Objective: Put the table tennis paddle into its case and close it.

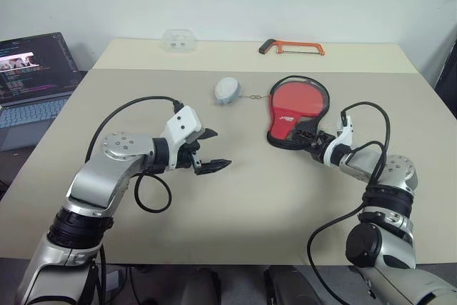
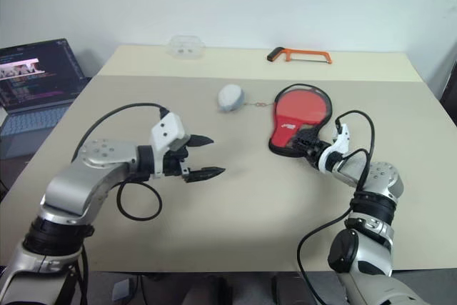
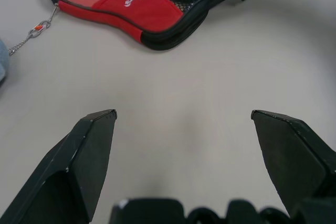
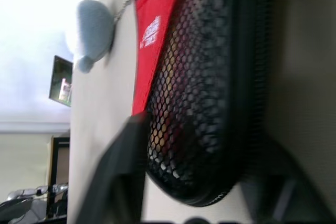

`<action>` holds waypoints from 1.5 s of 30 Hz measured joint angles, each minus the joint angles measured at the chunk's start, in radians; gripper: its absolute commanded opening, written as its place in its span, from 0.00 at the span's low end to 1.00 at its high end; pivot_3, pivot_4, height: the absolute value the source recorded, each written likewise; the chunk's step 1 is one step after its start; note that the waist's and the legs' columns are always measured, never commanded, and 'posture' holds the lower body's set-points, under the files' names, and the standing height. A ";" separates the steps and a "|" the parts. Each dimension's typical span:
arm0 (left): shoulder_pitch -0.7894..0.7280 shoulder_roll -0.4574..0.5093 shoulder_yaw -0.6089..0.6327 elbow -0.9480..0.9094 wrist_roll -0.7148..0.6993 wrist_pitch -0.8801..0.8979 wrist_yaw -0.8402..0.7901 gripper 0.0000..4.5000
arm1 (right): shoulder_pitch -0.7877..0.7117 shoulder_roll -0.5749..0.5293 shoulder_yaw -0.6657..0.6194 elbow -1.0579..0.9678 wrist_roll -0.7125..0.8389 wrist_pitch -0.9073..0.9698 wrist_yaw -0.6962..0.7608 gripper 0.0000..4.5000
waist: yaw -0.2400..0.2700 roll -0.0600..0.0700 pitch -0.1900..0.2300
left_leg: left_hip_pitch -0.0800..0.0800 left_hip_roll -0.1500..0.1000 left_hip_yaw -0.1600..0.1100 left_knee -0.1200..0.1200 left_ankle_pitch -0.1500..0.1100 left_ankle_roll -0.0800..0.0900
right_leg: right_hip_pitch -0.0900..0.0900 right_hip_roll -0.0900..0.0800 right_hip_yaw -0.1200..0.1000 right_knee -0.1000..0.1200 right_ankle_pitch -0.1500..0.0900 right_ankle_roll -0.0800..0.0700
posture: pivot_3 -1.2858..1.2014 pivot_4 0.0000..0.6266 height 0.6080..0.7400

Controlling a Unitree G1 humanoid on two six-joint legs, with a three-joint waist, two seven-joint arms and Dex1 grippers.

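Left claw [image 1: 211, 151] over bare table [image 1: 243, 198]

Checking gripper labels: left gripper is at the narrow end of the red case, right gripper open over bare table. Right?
No, the sides are swapped. The right gripper is at the narrow end of the red case; the left gripper hangs open over bare table. The left eye view shows it.

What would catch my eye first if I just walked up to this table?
Probably the bright red paddle case lying right of the table's middle, with the right claw closing around its narrow mesh end. Next, the left claw hovering wide open over bare tabletop to the left. At the far edge lies an orange-framed hacksaw, and a small grey pouch sits chained to the case.
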 measured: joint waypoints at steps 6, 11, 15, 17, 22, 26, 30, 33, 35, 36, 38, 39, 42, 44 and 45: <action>0.002 0.001 0.000 -0.003 0.000 0.002 0.012 1.00 | -0.002 -0.004 0.032 0.006 0.009 -0.021 -0.002 0.00 | 0.001 -0.009 -0.006 | 0.002 0.000 -0.001 0.000 0.000 0.000 | 0.003 0.000 0.000 -0.001 0.000 0.000 | 0.52 0.24 1.00; 0.003 0.008 0.000 -0.004 -0.002 0.003 0.015 1.00 | 0.004 -0.006 0.046 0.003 0.013 -0.021 -0.007 0.00 | 0.001 -0.011 -0.007 | 0.002 0.000 -0.002 0.000 0.000 0.000 | 0.003 -0.001 0.000 -0.001 0.000 0.000 | 0.52 0.24 1.00; 0.003 0.009 0.000 -0.009 -0.004 0.003 0.015 1.00 | 0.023 -0.027 0.079 -0.026 0.031 0.013 0.007 0.00 | 0.004 -0.011 -0.007 | 0.000 0.000 -0.003 -0.001 0.000 0.000 | 0.003 -0.001 -0.001 -0.002 0.000 0.000 | 0.52 0.24 1.00; 0.005 0.011 0.000 -0.014 -0.006 0.004 0.015 1.00 | 0.048 -0.047 0.103 -0.061 0.049 0.055 0.033 0.00 | 0.008 -0.011 -0.007 | -0.001 0.000 -0.004 -0.002 0.000 0.000 | 0.003 -0.001 -0.001 -0.005 0.000 -0.001 | 0.52 0.24 1.00; 0.018 0.020 0.000 -0.017 -0.016 0.004 0.009 1.00 | 0.153 -0.112 0.209 -0.216 0.112 0.197 0.136 0.00 | 0.013 -0.011 -0.007 | -0.001 0.001 -0.004 -0.015 0.000 -0.001 | 0.002 0.000 -0.002 -0.016 0.000 -0.001 | 0.52 0.24 1.00; 0.019 0.021 -0.001 -0.017 -0.017 0.004 -0.003 1.00 | 0.237 -0.163 0.295 -0.333 0.155 0.246 0.212 0.00 | 0.016 -0.011 -0.007 | -0.003 0.002 -0.007 -0.020 0.000 -0.001 | 0.001 0.001 -0.002 -0.019 -0.001 -0.002 | 0.52 0.24 1.00; 0.018 0.021 -0.003 -0.017 -0.017 0.004 -0.012 1.00 | 0.332 -0.234 0.409 -0.456 0.190 0.255 0.314 0.00 | 0.016 -0.011 -0.007 | -0.003 0.002 -0.008 -0.021 -0.001 -0.001 | 0.001 0.003 -0.002 -0.022 -0.001 -0.002 | 0.52 0.24 1.00; 0.018 0.021 -0.005 -0.017 -0.017 0.004 -0.021 1.00 | 0.403 -0.301 0.507 -0.541 0.200 0.223 0.401 0.00 | 0.018 -0.011 -0.007 | -0.003 0.002 -0.008 -0.020 0.000 -0.001 | 0.002 0.003 -0.001 -0.023 -0.001 -0.002 | 0.52 0.24 1.00; 0.018 0.023 -0.006 -0.017 -0.017 0.004 -0.028 1.00 | 0.452 -0.355 0.566 -0.598 0.202 0.185 0.464 0.00 | 0.021 -0.011 -0.007 | -0.003 0.002 -0.008 -0.020 -0.001 -0.001 | 0.002 0.003 -0.002 -0.023 -0.001 -0.002 | 0.52 0.24 1.00; 0.018 0.024 -0.006 -0.018 -0.017 0.004 -0.030 1.00 | 0.480 -0.388 0.603 -0.629 0.202 0.157 0.504 0.00 | 0.023 -0.011 -0.007 | -0.003 0.002 -0.008 -0.020 -0.001 -0.001 | 0.002 0.003 -0.002 -0.023 -0.001 -0.002 | 0.52 0.24 1.00; 0.018 0.032 -0.006 -0.018 -0.017 0.005 -0.032 1.00 | 0.527 -0.445 0.662 -0.680 0.199 0.108 0.573 0.00 | 0.029 -0.011 -0.007 | -0.003 0.002 -0.008 -0.019 -0.001 -0.001 | 0.003 0.003 -0.002 -0.023 -0.002 -0.002 | 0.52 0.24 1.00; 0.018 0.037 -0.006 -0.018 -0.017 0.005 -0.033 1.00 | 0.547 -0.475 0.692 -0.705 0.198 0.084 0.609 0.00 | 0.031 -0.011 -0.007 | -0.003 0.001 -0.009 -0.019 -0.001 -0.001 | 0.003 0.003 -0.002 -0.024 -0.001 -0.002 | 0.52 0.24 1.00; 0.018 0.043 -0.006 -0.018 -0.017 0.006 -0.038 1.00 | 0.586 -0.519 0.739 -0.741 0.197 0.038 0.679 0.00 | 0.035 -0.011 -0.007 | -0.003 0.002 -0.009 -0.018 -0.001 -0.001 | 0.003 0.003 -0.002 -0.023 -0.001 -0.002 | 0.52 0.24 1.00; 0.018 0.044 -0.006 -0.018 -0.018 0.009 -0.042 1.00 | 0.603 -0.537 0.756 -0.751 0.197 0.013 0.707 0.00 | 0.036 -0.011 -0.007 | -0.003 0.001 -0.010 -0.016 -0.001 -0.001 | 0.003 0.003 -0.002 -0.022 -0.001 -0.002 | 0.52 0.24 1.00; 0.018 0.044 -0.006 -0.018 -0.018 0.013 -0.043 1.00 | 0.609 -0.547 0.766 -0.753 0.195 -0.002 0.719 0.00 | 0.036 -0.011 -0.007 | -0.003 0.001 -0.010 -0.016 -0.001 -0.001 | 0.004 0.003 -0.002 -0.022 -0.001 -0.002 | 0.52 0.24 1.00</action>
